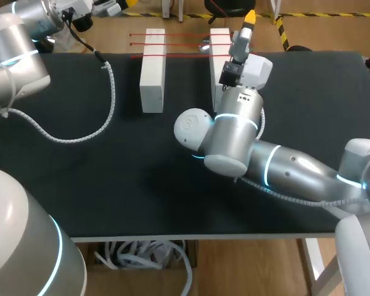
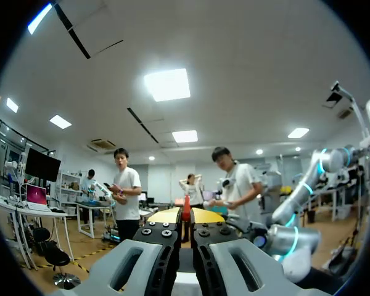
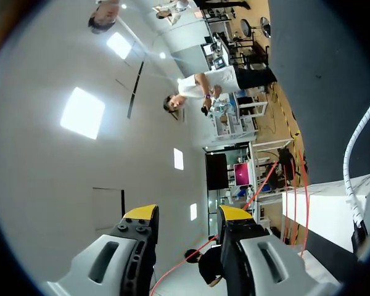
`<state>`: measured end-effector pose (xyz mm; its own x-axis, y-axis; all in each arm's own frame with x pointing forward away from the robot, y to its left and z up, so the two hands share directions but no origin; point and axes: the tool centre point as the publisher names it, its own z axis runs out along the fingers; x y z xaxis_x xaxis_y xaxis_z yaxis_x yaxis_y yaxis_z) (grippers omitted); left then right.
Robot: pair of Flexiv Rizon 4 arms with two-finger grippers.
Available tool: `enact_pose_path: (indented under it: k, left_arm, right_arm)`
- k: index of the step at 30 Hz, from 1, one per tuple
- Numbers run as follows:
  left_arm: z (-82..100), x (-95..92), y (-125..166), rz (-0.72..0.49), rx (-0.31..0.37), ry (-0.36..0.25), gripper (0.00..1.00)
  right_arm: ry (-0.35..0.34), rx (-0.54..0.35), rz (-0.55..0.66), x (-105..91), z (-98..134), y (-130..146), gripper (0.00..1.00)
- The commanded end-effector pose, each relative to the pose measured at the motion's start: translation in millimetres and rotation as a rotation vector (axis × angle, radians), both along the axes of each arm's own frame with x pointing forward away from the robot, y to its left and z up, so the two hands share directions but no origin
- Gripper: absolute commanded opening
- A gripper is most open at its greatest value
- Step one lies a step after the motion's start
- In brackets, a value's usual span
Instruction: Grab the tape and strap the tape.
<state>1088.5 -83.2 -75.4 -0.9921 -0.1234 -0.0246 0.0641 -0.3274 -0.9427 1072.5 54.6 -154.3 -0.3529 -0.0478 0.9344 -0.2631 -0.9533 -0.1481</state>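
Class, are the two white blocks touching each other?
Apart. The head view shows bare black table between the left white block and the right white block; only thin red strands span the gap.

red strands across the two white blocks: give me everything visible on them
Three thin red strands run taut, straight and roughly parallel across the tops of the left white block and the right white block, ending just past the left block's outer side. They look like narrow tape or cord; which one cannot be told. In the right wrist view one strand crosses the gap of the open right gripper; whether it touches a finger cannot be made out.
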Motion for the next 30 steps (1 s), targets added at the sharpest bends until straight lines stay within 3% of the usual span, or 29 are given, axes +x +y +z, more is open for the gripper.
enact_pose_path:
  k: [1,12,30]
  left_arm:
    - [0.1,-0.6,-0.3,0.003,0.0,0.0,0.0]
    - [0.1,-0.6,-0.3,0.003,0.0,0.0,0.0]
    - [0.1,-0.6,-0.3,0.003,0.0,0.0,0.0]
  right_arm:
    - [-0.001,-0.005,-0.002,1.0,-6.5,-1.1,0.4]
    - [0.008,0.017,0.029,-9.4,-5.4,7.6,0.42]
    - [0.041,-0.006,0.012,-2.6,-16.4,3.6,0.48]
